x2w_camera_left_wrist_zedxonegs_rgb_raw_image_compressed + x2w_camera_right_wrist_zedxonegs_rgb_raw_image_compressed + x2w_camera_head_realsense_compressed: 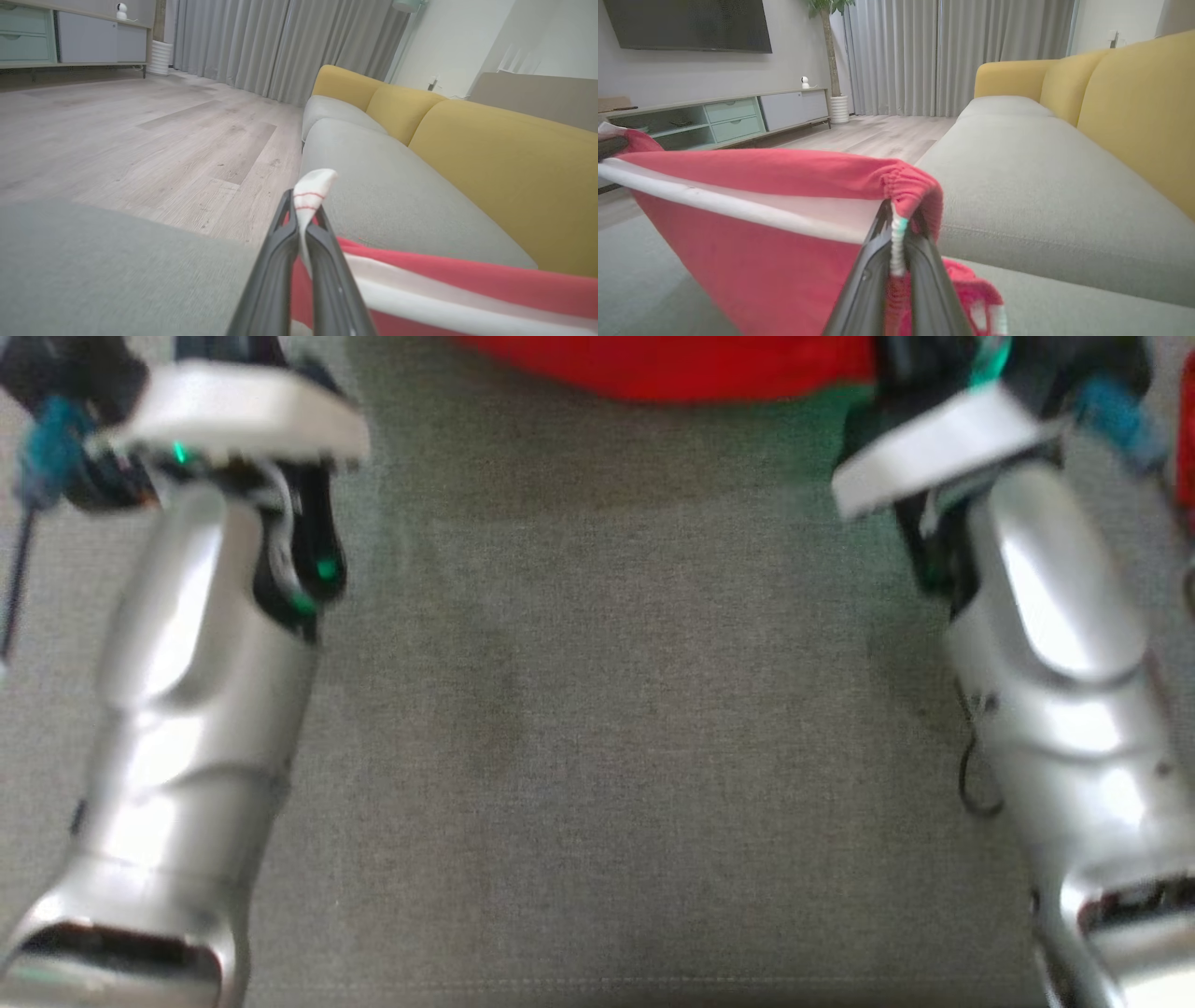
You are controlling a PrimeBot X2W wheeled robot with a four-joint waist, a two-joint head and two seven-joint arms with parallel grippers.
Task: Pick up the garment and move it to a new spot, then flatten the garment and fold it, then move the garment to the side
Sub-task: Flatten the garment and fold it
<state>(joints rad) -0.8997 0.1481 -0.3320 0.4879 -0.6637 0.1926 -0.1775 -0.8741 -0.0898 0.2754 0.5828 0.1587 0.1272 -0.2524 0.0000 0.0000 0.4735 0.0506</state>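
Over the grey seat we're holding the garment up off the fabric, strung between the two grippers. We'd call this the carry-to-a-new-spot bit, with flattening next. Our left gripper is clenched on a white corner with thin red stitch lines. Our right gripper is clenched on a gathered, elastic-looking edge with white and teal trim. Both pinches look pretty shallow, just the very edge of the cloth. In the head view the red cloth sits at the top edge of the picture, about midway across and on the far side from our body. Its long axis runs side to side across us, from one gripper to the other. The top edge with its white stripe is pulled nearly straight, and the rest sags below it toward the seat. We can't tell which side is the front, or even what kind of garment it is. Tips for doing this well, imo: move both grippers together at the same height and spacing, so that edge stays tight without yanking a corner out of those thin grips. Let the hanging part touch the seat first, then draw back toward us so it lays out flat rather than bunching. And only let go once the cloth rests on the seat with room around it for folding.
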